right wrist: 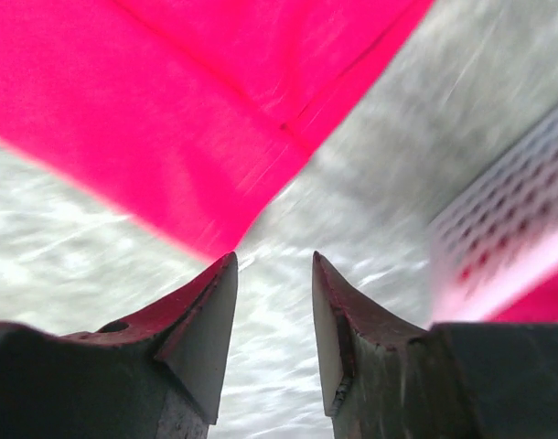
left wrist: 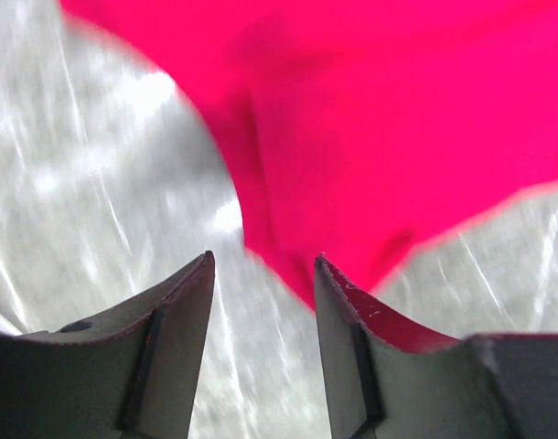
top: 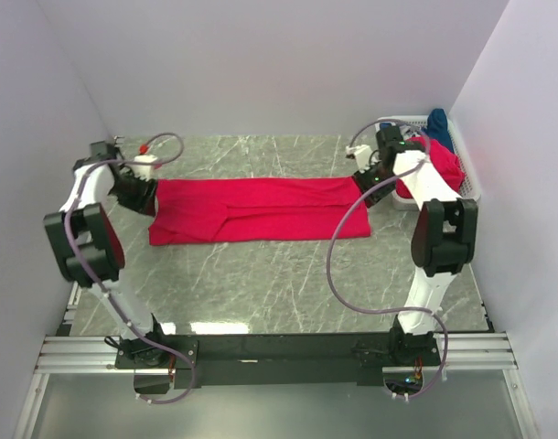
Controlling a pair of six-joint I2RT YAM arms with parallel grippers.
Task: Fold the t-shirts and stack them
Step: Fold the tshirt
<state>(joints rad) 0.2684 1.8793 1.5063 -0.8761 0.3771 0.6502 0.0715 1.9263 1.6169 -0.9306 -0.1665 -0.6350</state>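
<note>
Red t-shirt point(top: 261, 210) stretched flat.
Left gripper point(left wrist: 262, 261) at its 9 o'clock end, right gripper point(right wrist: 274, 258) at 3 o'clock; both parted, empty.

red t-shirt point(top: 261, 210): soft matt cloth, plain, seam visible. table point(top: 261, 293): grey marbled top, smooth, glossy, throws glare. basket point(top: 474, 187): white plastic mesh. left gripper point(left wrist: 263, 263), right gripper point(right wrist: 274, 261): dark matt fingers, edges scuffed. front rail point(top: 78, 352): pale brushed metal.

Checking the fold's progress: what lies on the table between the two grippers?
In the top view, a red t-shirt, laid as a long strip, spans the table between left gripper and right gripper.
</note>
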